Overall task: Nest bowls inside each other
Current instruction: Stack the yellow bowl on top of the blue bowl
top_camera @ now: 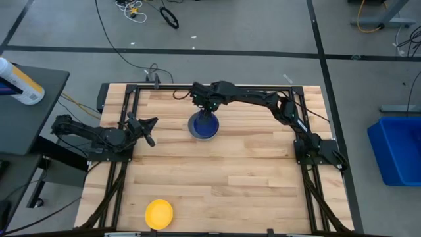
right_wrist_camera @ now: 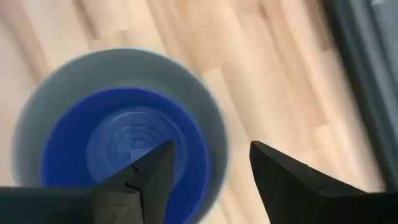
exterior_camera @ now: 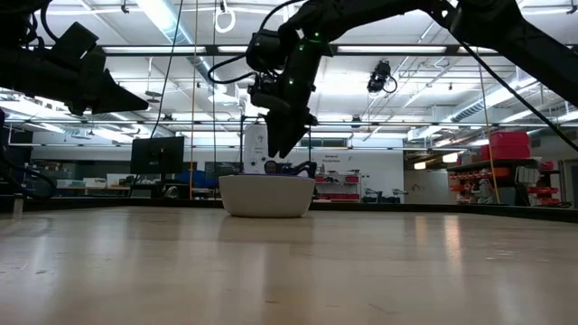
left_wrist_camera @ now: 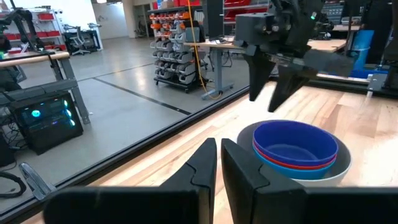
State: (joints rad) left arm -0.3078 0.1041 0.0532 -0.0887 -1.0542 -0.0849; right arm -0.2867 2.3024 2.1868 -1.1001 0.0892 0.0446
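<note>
A stack of nested bowls (top_camera: 204, 126) rests on the far middle of the table. In it the grey bowl (left_wrist_camera: 340, 169) is outermost, then a light blue rim (left_wrist_camera: 298, 172), a red rim (left_wrist_camera: 287, 162), and the dark blue bowl (left_wrist_camera: 295, 142) on top. My right gripper (right_wrist_camera: 211, 158) hangs open just above the stack (exterior_camera: 266, 196), fingers pointing steeply down and touching nothing. A yellow bowl (top_camera: 158, 214) sits alone, mouth up, near the front left corner. My left gripper (left_wrist_camera: 219, 146) is shut and waits level at the table's left side (top_camera: 150, 131).
A black side table holding a white bottle (top_camera: 20, 82) stands left of the table. A blue bin (top_camera: 398, 148) is on the floor to the right. Bare wood stretches between the stack and the yellow bowl.
</note>
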